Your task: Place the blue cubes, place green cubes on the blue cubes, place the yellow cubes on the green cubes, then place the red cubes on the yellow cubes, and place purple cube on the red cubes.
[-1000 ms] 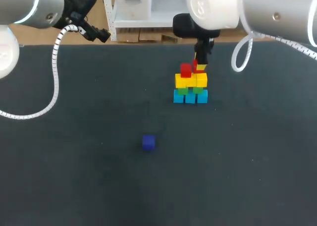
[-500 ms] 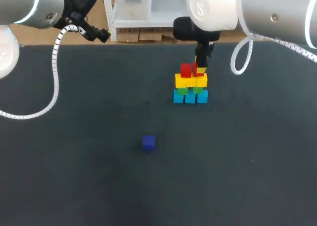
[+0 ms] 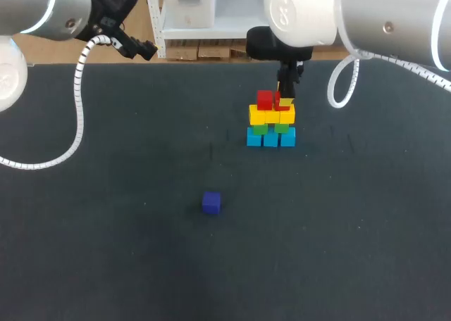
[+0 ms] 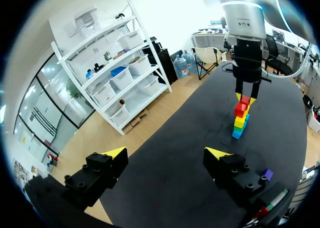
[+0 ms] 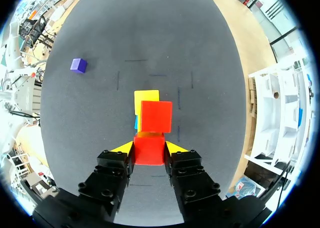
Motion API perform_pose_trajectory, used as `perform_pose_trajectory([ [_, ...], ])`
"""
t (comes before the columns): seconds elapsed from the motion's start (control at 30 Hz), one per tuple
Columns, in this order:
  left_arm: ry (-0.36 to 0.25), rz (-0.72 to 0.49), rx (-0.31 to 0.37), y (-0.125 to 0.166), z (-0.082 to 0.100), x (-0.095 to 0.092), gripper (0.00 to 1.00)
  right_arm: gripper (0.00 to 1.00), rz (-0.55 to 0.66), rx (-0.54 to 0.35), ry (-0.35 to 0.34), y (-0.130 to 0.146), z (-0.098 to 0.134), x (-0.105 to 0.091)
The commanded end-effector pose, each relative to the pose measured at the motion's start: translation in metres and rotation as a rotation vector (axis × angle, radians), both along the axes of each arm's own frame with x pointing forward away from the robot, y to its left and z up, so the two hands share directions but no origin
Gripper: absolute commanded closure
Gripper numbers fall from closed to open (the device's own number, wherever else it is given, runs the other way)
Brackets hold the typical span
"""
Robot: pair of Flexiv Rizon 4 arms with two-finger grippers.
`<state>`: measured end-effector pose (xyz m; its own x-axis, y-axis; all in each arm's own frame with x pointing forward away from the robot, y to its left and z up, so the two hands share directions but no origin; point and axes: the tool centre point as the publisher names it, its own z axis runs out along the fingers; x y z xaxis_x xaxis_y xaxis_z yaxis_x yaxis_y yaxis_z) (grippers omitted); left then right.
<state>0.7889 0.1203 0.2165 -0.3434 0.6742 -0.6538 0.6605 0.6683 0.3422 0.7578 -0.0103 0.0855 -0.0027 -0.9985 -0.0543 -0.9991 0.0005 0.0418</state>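
the blue-green-yellow stack is topped by a red cube; a second red cube is held beside it; the purple cube is seen well apart from the stack.

The table has a dark, matt, felt-like cover. The red cube and purple cube look like smooth, evenly coloured plastic. The right arm has a glossy silver-white shell, and the right gripper has a matt black body.
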Motion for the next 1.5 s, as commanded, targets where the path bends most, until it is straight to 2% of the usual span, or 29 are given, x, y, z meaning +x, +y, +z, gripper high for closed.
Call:
perform_pose_trajectory([
  [0.03, 0.001, -0.005, -0.002, 0.001, 0.0, 0.001, 0.0, 0.93, 0.001, 0.002, -0.003, 0.0, 0.0, -0.001],
  [0.17, 0.001, -0.005, -0.002, 0.001, 0.0, 0.001, 0.0, 0.77, 0.001, 0.003, -0.002, -0.001, -0.001, -0.001],
  [0.27, 0.001, -0.005, -0.002, 0.001, 0.0, 0.001, 0.0, 0.54, -0.002, 0.011, 0.001, -0.002, -0.001, -0.002],
  [0.5, 0.001, -0.005, -0.002, 0.001, 0.0, 0.001, 0.0, 0.5, -0.004, 0.008, 0.004, -0.002, -0.002, -0.003],
  [0.67, 0.001, -0.005, -0.002, 0.001, 0.0, 0.001, 0.0, 0.36, -0.007, 0.011, 0.002, -0.003, 0.0, -0.003],
  [0.73, 0.001, -0.005, -0.002, 0.001, 0.0, 0.001, 0.0, 0.27, -0.01, 0.015, -0.002, -0.005, 0.002, -0.003],
  [0.8, 0.001, -0.005, -0.002, 0.001, 0.0, 0.001, 0.0, 0.0, -0.015, 0.02, -0.011, -0.007, 0.006, -0.003],
  [1.23, 0.001, -0.005, -0.002, 0.001, 0.0, 0.001, 0.0, 0.0, -0.118, 0.067, -0.094, -0.04, 0.038, 0.003],
  [1.5, 0.001, -0.005, -0.002, 0.001, 0.0, 0.001, 0.0, 0.0, -0.218, 0.15, -0.197, -0.076, 0.074, 0.011],
])
